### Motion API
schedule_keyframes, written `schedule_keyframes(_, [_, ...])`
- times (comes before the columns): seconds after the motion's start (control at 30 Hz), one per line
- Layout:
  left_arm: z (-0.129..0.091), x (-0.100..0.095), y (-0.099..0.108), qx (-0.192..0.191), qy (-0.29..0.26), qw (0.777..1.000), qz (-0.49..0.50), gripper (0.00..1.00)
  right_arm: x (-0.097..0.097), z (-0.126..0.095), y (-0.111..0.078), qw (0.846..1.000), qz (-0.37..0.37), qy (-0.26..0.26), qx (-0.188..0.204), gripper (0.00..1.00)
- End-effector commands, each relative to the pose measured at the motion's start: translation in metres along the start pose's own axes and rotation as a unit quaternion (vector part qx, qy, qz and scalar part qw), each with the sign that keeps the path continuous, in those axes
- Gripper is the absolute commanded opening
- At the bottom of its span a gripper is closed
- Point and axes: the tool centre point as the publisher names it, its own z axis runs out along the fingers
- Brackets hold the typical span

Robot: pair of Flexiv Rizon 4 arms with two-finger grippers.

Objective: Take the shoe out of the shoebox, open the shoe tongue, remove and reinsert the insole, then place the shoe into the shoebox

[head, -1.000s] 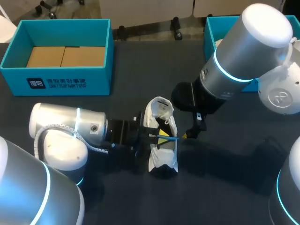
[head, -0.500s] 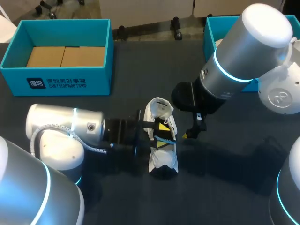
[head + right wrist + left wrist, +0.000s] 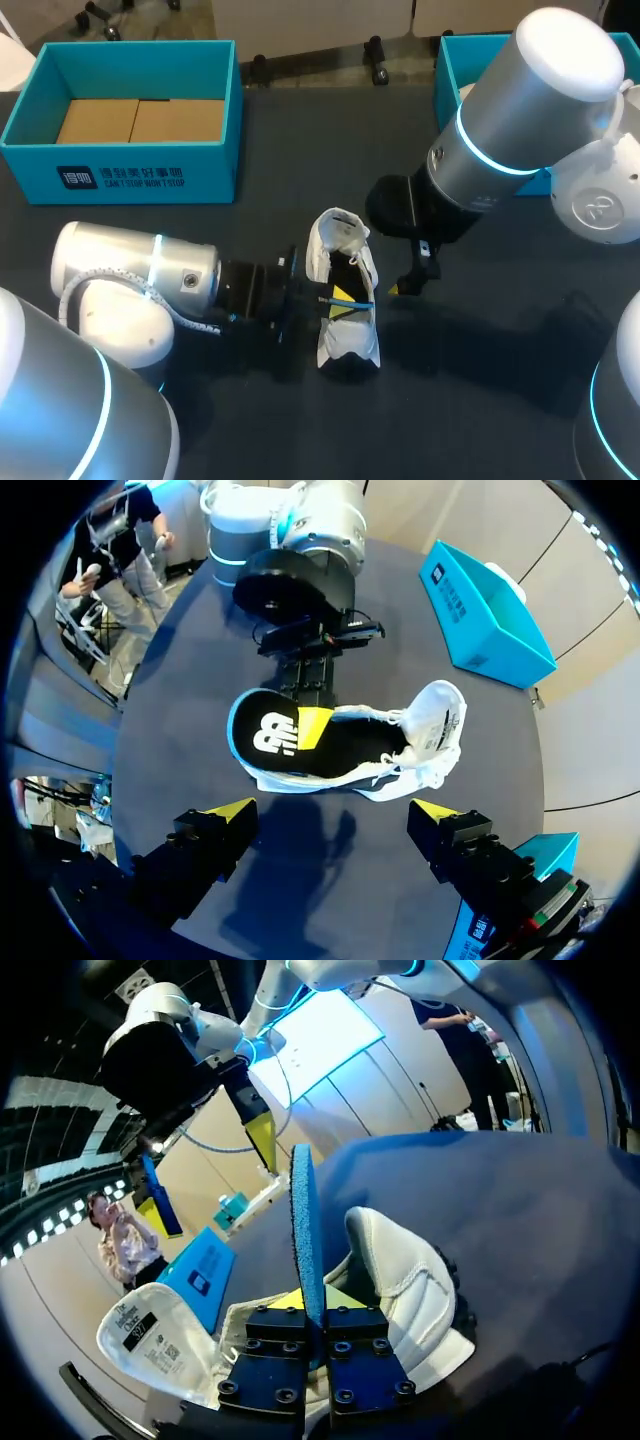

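The white shoe (image 3: 346, 300) lies on the dark table with its tongue (image 3: 342, 226) pulled up at the far end. My left gripper (image 3: 338, 298) comes in from the left over the shoe's opening, shut on the insole (image 3: 350, 301). In the left wrist view the insole's (image 3: 305, 1222) blue edge stands upright between the fingers, with the shoe (image 3: 405, 1282) behind. From the right wrist the insole (image 3: 272, 736) shows black with a white logo, lying along the shoe (image 3: 420, 742). My right gripper (image 3: 408, 285) hangs open just right of the shoe, and its own tips (image 3: 333, 815) are empty.
A teal shoebox (image 3: 38, 92) with a cardboard floor stands at the back left, seen also as the teal box (image 3: 490, 610) beyond the shoe. A second teal box (image 3: 447, 62) sits at the back right behind my right arm.
My left arm has drawn back a little to the left. Its fingers opened over the shoe and closed again on the insole. The right arm has not moved.
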Motion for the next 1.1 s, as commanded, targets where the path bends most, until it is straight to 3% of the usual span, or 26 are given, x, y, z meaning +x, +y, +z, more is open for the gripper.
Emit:
schedule_keyframes(0.03, [0.014, -0.005, 0.013, -0.005, -0.002, 1.000, 0.018, 0.00, 0.001, 0.001, 0.000, 1.000, 0.001, -0.002, 0.001, 1.00])
schedule_keyframes(0.17, [0.015, -0.011, 0.022, -0.015, -0.004, 1.000, 0.016, 0.00, 0.001, 0.001, 0.000, 1.000, 0.001, -0.002, 0.001, 1.00])
schedule_keyframes(0.27, [0.009, -0.015, 0.017, -0.013, -0.014, 1.000, 0.007, 0.02, 0.001, 0.001, 0.000, 1.000, 0.001, -0.002, 0.001, 1.00])
schedule_keyframes(0.33, [0.003, -0.016, 0.011, -0.009, -0.019, 1.000, -0.001, 0.64, 0.001, 0.001, 0.000, 1.000, 0.001, -0.002, 0.001, 1.00])
schedule_keyframes(0.37, [0.001, -0.016, 0.008, -0.006, -0.020, 1.000, -0.003, 0.80, 0.001, 0.001, 0.000, 1.000, 0.001, -0.002, 0.001, 1.00])
schedule_keyframes(0.4, [-0.001, -0.016, 0.006, -0.002, -0.021, 1.000, -0.005, 0.84, 0.001, 0.001, 0.000, 1.000, 0.001, -0.002, 0.001, 1.00])
schedule_keyframes(0.47, [-0.005, -0.016, 0.000, 0.004, -0.023, 1.000, -0.007, 0.76, 0.001, 0.001, 0.000, 1.000, 0.001, -0.002, 0.001, 1.00])
schedule_keyframes(0.5, [-0.006, -0.016, -0.002, 0.006, -0.023, 1.000, -0.008, 0.64, 0.001, 0.001, 0.000, 1.000, 0.001, -0.002, 0.001, 1.00])
schedule_keyframes(0.67, [-0.009, -0.012, -0.009, 0.015, -0.023, 0.999, -0.017, 0.41, 0.001, 0.001, 0.000, 1.000, 0.001, -0.002, 0.001, 1.00])
schedule_keyframes(0.73, [-0.007, -0.009, -0.010, 0.017, -0.016, 1.000, -0.019, 0.03, 0.001, 0.001, 0.000, 1.000, 0.001, -0.002, 0.001, 1.00])
schedule_keyframes(1.1, [0.013, 0.001, 0.011, 0.002, -0.002, 1.000, 0.014, 0.00, 0.001, 0.001, 0.000, 1.000, 0.001, -0.002, 0.001, 1.00])
